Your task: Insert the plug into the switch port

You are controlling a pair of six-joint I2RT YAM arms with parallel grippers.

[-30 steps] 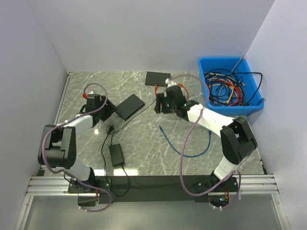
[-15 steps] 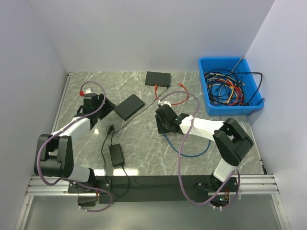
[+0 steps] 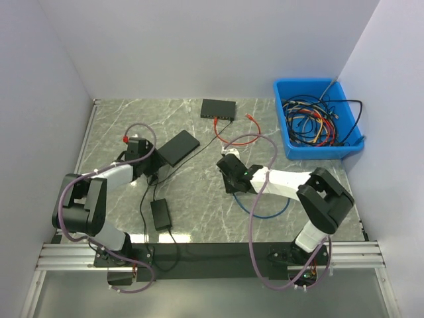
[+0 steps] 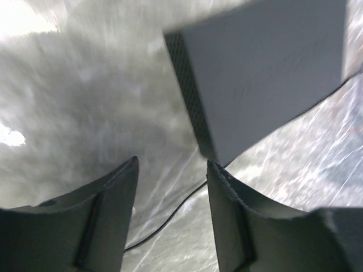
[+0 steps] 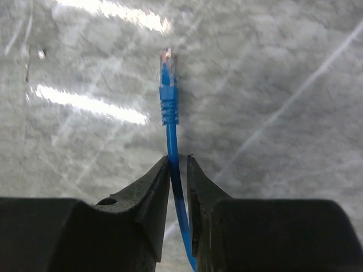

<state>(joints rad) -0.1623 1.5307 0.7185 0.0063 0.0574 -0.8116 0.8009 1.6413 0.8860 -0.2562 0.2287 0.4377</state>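
Mid-worktop, the right gripper (image 5: 178, 170) pinches the blue cable (image 5: 172, 144) just behind its plug (image 5: 165, 61), while the left gripper (image 4: 170, 187) hangs with jaws apart, holding nothing, beside the black box (image 3: 179, 146), and the switch (image 3: 218, 108) sits by the far edge.

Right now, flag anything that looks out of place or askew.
The red cable has one end lying loose on the table by the switch, its other end plugged in. The flat black box lies askew beside a black cord. The blue bin holds a cable tangle.
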